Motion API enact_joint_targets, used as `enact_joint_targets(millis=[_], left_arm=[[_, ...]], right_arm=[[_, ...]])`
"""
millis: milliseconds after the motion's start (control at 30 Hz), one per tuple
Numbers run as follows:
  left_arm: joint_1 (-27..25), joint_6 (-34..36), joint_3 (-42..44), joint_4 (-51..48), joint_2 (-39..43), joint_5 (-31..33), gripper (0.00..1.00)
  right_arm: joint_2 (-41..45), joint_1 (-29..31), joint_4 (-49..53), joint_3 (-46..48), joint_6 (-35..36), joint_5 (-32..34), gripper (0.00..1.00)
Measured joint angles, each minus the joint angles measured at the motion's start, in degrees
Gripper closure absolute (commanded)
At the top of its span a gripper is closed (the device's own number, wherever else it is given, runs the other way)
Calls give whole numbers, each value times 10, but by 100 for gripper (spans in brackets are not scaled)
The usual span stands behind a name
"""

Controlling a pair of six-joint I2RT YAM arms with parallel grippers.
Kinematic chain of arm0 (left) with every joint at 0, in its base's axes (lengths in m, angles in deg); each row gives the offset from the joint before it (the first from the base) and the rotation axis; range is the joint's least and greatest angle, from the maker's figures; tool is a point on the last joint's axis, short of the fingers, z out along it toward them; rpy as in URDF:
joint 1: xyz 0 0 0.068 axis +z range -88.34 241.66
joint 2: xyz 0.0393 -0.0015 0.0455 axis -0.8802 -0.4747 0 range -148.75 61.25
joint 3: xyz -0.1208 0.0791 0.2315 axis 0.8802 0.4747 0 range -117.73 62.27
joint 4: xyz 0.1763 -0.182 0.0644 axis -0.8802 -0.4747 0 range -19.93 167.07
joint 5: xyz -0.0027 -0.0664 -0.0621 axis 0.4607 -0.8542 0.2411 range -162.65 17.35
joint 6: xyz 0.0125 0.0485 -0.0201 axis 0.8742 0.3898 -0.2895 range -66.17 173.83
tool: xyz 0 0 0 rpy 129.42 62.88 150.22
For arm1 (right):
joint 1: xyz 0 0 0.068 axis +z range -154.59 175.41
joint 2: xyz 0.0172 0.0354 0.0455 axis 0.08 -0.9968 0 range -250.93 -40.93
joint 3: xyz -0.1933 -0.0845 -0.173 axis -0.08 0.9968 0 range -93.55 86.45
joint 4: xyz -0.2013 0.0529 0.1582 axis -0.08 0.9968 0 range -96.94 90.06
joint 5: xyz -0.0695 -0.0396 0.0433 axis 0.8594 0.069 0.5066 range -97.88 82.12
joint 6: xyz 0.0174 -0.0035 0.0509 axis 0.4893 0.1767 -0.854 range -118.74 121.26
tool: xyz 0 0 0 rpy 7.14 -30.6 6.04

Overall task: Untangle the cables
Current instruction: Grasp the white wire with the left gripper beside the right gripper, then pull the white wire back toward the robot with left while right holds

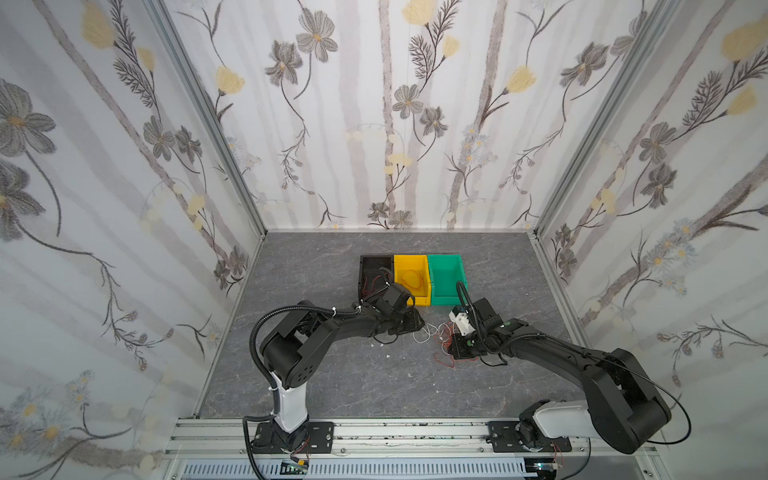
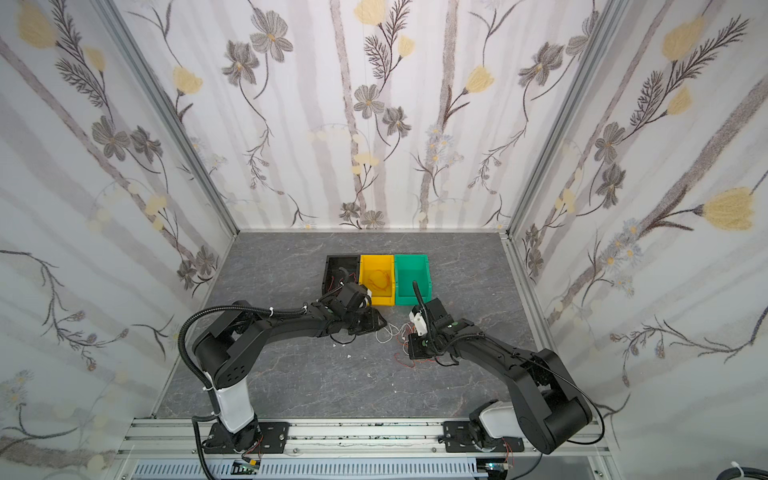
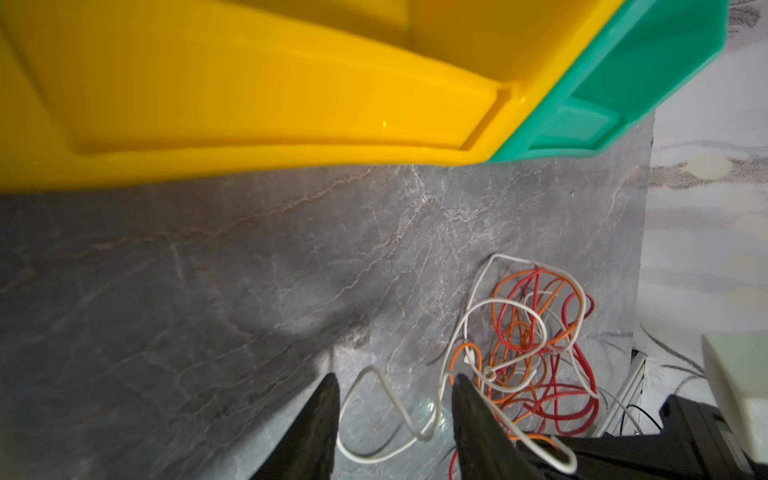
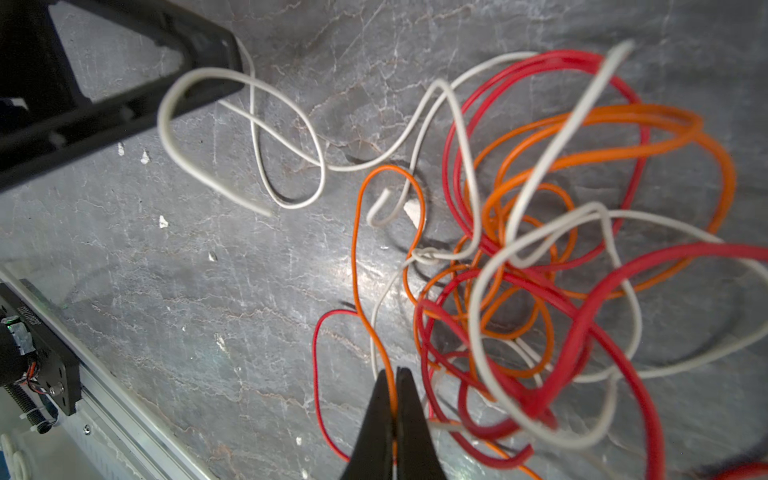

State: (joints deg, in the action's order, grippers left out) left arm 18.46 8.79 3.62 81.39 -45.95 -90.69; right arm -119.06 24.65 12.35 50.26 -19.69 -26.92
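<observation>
Cables [image 3: 519, 336] in tangled heap on counter [image 3: 208, 291], near green bin [image 1: 446, 299], between both claws. Left claw [image 3: 395, 376] spread, white loop [image 3: 390, 397] lying between its fingers [image 3: 324, 415]. Right claw [image 4: 395, 370] pressed together, pinching orange strand [image 4: 354, 249] at tangle's edge.

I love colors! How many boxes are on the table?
3, side by side: black box left, yellow box middle, green box right. None seem hidden.

The yellow bin [image 3: 249, 104] and green bin [image 3: 623, 62] are glossy moulded plastic. The tabletop [image 3: 166, 291] looks like grey veined stone with a faint sheen. The cables [image 4: 536, 270] have smooth plastic sheathing.
</observation>
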Motion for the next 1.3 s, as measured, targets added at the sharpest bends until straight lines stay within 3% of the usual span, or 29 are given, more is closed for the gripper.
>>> enact_joint_targets(millis=[300,467,800,1300], left_arm=[[-1,-2,-16,-9,-7,5,90],[-1,-2,-16,-16,-4,5,99],[3,2,20,-20,56,5,100],[50,44,119,-44,231,29,100]], right_arm=[[-2,0,-2,2,0,0,99],[3,0,0,2,-1,8,98],[28,-20,19,3,-26,77,97],[50,-74,59,16,-87,182,96]])
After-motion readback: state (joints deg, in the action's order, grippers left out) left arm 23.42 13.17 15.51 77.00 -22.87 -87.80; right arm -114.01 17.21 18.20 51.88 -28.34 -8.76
